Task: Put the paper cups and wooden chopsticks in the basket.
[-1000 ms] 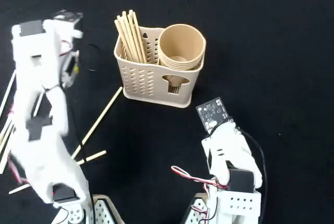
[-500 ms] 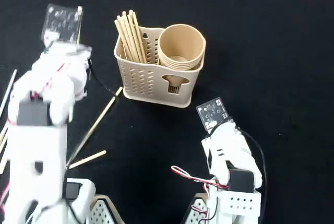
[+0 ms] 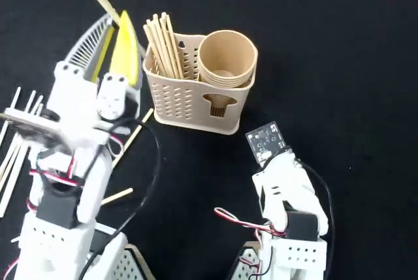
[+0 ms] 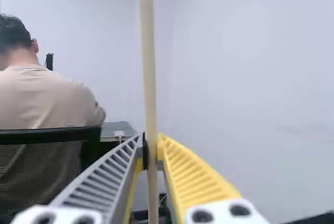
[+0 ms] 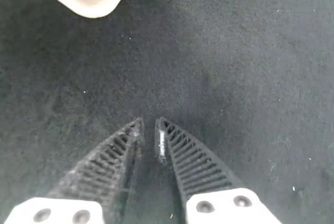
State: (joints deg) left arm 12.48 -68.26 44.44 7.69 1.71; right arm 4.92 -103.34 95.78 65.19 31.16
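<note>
The left arm has lifted from its forward reach over the table (image 3: 339,64) and tilted its gripper up from pointing down to about level, bringing the left end effector (image 3: 116,20) up just beside the basket's (image 3: 196,107) left wall. Half a second ago its wrist was over the open table, farther from the basket. It is clamped on a single wooden chopstick (image 4: 148,67), which runs between the grey and yellow fingers and juts out well past their tips.

The right arm has not shifted. The right end effector (image 5: 147,125) hovers low over the dark table near a corner of the basket, its fingers drawn to a narrow slit with nothing between them.

The basket is unmoved, with a bundle of chopsticks (image 3: 163,45) in its left compartment and stacked paper cups (image 3: 226,58) in its right. Loose chopsticks (image 3: 14,156) lie on the table at the left edge, and a short piece (image 3: 117,196) rests near the left arm's base.
</note>
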